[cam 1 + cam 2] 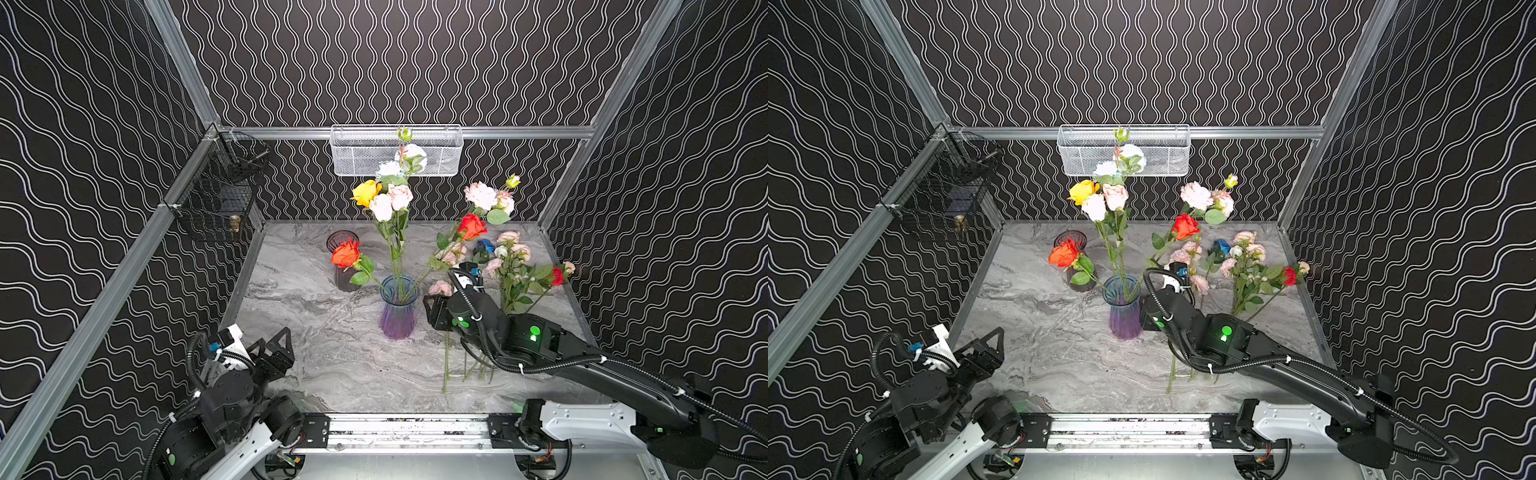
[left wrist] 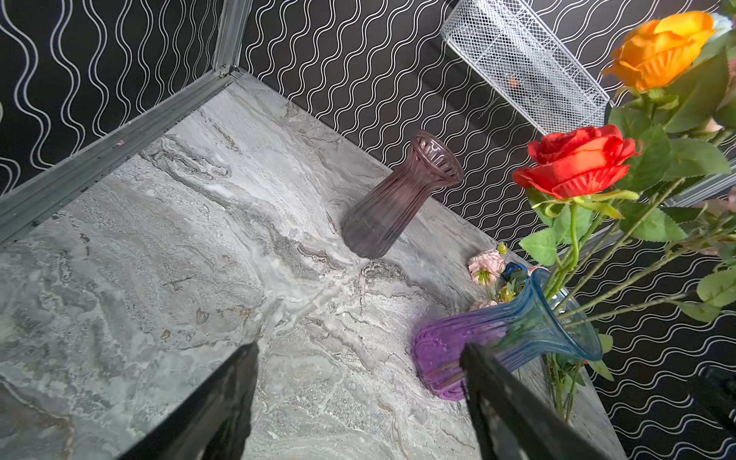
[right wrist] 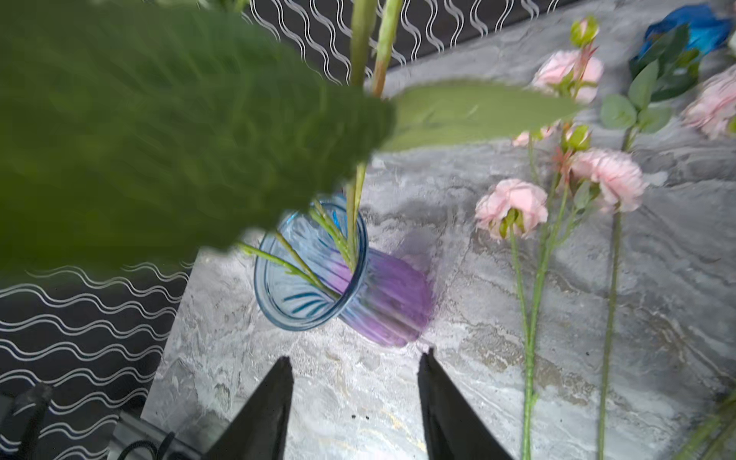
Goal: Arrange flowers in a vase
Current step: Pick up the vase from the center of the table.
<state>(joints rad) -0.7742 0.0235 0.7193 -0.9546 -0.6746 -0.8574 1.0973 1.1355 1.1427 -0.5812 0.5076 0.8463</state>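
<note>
My right fingers (image 3: 278, 386) half open, empty, just beside blue-purple vase (image 1: 397, 316), above desk (image 1: 332, 374). My left fingers (image 2: 239, 374) parted, empty, well apart from vase. Several flowers (image 1: 399, 197) stand in vase; other flowers (image 1: 515, 266) lie on desk right of vase. Dark vase (image 1: 338, 239) behind it.
</note>
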